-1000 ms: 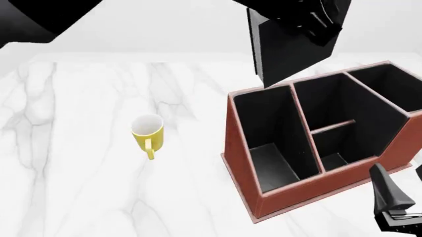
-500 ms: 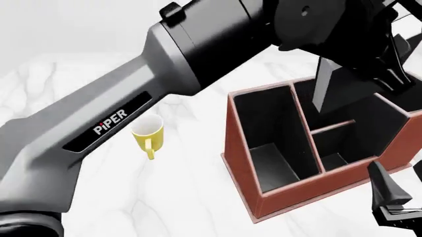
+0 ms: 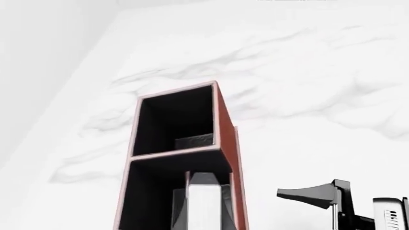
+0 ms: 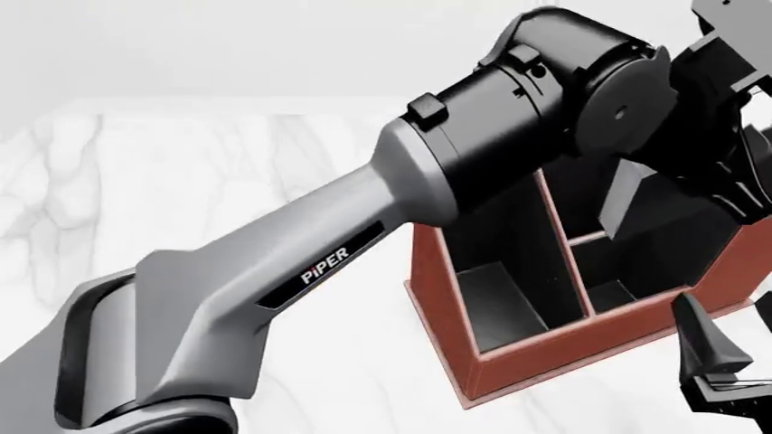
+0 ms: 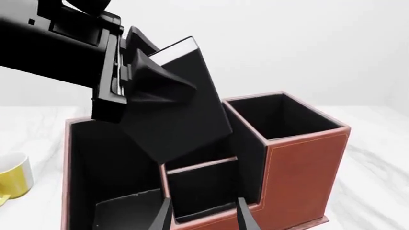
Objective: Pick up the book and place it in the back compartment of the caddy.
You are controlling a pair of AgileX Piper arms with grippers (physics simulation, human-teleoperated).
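Note:
My left gripper (image 5: 155,79) is shut on the black book (image 5: 182,110) and holds it tilted above the reddish-brown caddy (image 5: 300,158). The book's lower corner dips into the middle strip right at the short cross divider (image 5: 199,165). The back compartment (image 5: 204,189), the small cell by the low wall, holds nothing. From the front, the book (image 4: 637,203) hangs over the caddy (image 4: 437,289), mostly covered by the left arm. My right gripper (image 5: 204,218) is open just outside the caddy's low wall, and it shows at the lower right of the front view (image 4: 724,366).
A yellow mug (image 5: 11,176) stands on the white marble table (image 4: 133,208) left of the caddy; the left arm hides it in the front view. The left wrist view looks down into the caddy's cells (image 3: 176,120), with the right gripper (image 3: 319,195) beside the caddy.
The left arm has swung further forward and down, lowering the book from above the caddy's rim into the middle strip. It now covers the mug in the front view. The right gripper has not moved.

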